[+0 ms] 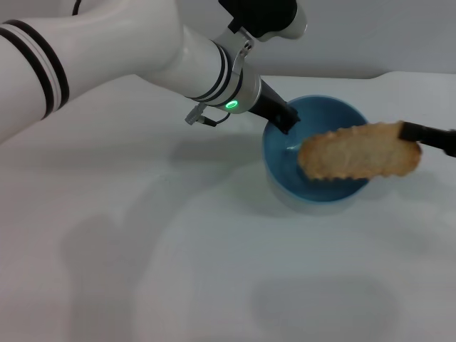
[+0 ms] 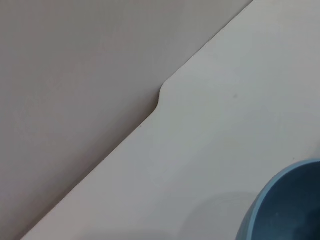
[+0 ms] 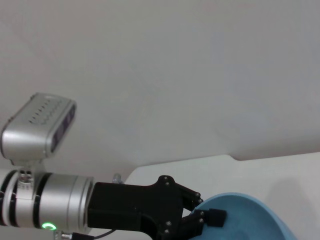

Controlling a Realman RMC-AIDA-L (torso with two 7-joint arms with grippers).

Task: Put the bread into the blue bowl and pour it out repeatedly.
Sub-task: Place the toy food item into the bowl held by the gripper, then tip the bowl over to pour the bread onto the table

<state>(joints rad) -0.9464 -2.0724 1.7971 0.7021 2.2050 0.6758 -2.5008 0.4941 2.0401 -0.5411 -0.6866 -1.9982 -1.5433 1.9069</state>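
The blue bowl [image 1: 324, 114] stands on the white table right of centre in the head view. My left gripper [image 1: 288, 122] reaches in from the upper left and is shut on the bowl's left rim. The right wrist view shows the same grip, the left gripper [image 3: 202, 219] pinching the bowl's [image 3: 250, 220] rim. The bread [image 1: 356, 152] hangs over the bowl's near side with its flat tan underside and scalloped edge facing the camera. My right gripper [image 1: 417, 135] comes in from the right edge and is shut on the bread's right end. A piece of the bowl [image 2: 285, 210] fills a corner of the left wrist view.
The white table [image 1: 142, 249] spreads out in front of and left of the bowl. Its back edge has a stepped notch [image 2: 159, 100] against a grey wall. My left arm [image 1: 107, 50] crosses the upper left of the head view.
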